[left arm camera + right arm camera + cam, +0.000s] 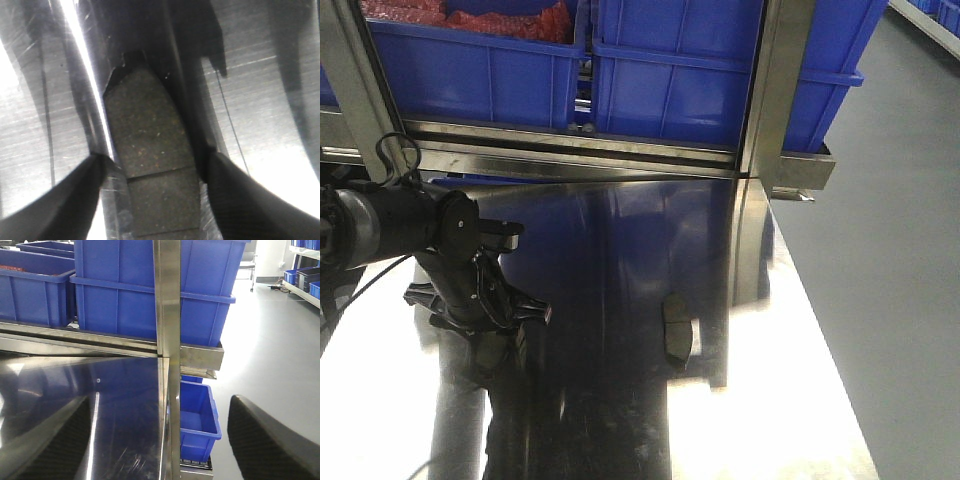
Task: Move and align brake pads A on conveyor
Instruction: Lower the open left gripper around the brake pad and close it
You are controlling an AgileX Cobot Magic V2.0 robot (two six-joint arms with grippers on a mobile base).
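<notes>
Dark-grey, probably stiff and rather heavy, one brake pad A (150,125) lies on the steel bench (270,100) between the fingers of the left tool (155,170), good to pinch by its long edges; whether it grips I cannot tell; the right tool (160,440) is spread wide, empty.

brake pad (150,150): dark grey-brown, fine pale speckle, thin dark groove line | second brake pad (677,328): dark grey | left gripper (155,172) fingers (240,205): black, faint weave | table (800,400): mirror silver, blue reflections | bins (670,90): bright blue | bin contents (510,20): red | floor (270,340): pale grey
</notes>
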